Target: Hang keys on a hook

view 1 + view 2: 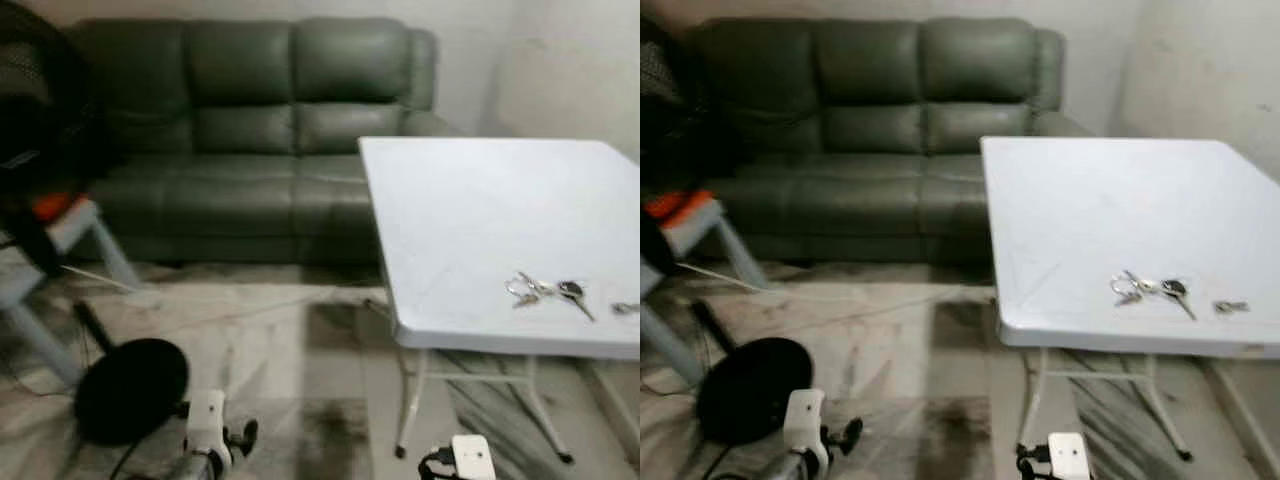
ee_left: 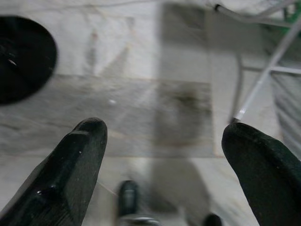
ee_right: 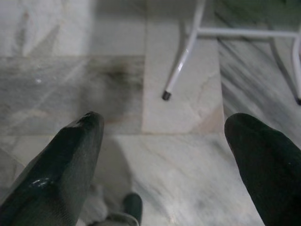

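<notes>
green sofa (image 1: 250, 130) behind white table (image 1: 480, 220)

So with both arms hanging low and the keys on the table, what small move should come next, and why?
Probably step closer to the white table. The keys lie near its front edge, apart from both arms. The left claw and right claw hang open over the marble floor, near the table legs, so neither looks within reach yet.

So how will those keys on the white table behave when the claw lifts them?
The keys lie splayed flat as a loose bunch, so they will probably dangle and swing. Thin metal on the smooth table may slide away instead of lifting. They look light.
</notes>
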Robot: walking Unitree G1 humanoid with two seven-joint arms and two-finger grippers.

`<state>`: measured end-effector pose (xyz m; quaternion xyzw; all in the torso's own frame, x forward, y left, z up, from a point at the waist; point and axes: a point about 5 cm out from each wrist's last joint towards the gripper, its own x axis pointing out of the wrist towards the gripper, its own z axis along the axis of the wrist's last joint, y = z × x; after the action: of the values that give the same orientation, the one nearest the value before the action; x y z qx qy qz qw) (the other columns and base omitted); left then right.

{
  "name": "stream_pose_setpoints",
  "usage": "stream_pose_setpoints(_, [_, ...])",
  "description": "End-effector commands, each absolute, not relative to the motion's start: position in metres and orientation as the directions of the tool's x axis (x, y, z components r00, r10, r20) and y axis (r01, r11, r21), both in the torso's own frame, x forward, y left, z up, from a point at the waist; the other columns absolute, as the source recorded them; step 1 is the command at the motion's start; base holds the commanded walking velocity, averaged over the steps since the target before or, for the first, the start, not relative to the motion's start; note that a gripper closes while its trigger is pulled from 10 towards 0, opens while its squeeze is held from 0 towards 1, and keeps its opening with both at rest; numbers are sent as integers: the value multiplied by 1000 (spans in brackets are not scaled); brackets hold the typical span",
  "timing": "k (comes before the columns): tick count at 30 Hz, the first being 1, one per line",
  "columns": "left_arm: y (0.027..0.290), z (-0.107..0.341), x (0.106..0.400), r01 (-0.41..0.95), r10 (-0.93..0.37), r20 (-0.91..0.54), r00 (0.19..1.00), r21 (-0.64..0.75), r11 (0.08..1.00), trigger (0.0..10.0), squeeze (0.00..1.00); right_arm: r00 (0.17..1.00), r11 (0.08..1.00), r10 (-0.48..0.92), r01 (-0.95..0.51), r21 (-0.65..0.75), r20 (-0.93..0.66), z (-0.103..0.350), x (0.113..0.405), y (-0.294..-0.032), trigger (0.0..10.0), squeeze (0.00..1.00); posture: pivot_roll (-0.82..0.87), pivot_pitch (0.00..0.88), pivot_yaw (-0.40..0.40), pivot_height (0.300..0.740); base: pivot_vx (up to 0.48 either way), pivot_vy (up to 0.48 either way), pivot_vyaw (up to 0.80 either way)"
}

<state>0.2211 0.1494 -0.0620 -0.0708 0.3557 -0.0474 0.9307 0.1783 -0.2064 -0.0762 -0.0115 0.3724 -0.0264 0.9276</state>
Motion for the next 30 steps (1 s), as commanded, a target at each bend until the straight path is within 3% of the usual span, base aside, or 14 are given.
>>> stream_pose_setpoints(1, [156, -60, 224, 28, -119, -652, 749, -147, 989, 10000, 0, 731, 998, -54, 51, -25, -680, -75, 182, -204, 10000, 0, 1, 0, -27, 740, 0, 0, 0])
stream_pose_setpoints(8, [156, -59, 225, 15, -115, -644, 757, -158, 987, 10000, 0, 729, 999, -53, 47, -27, -683, -75, 181, -204, 10000, 0, 2, 0, -30, 740, 0, -93, 0])
stream_pose_setpoints(30, [152, -58, 226, 3, -117, -636, 763, -177, 984, 10000, 0, 733, 999, -43, 29, -32, -679, -74, 183, -207, 10000, 0, 3, 0, -43, 740, 0, -426, 0])
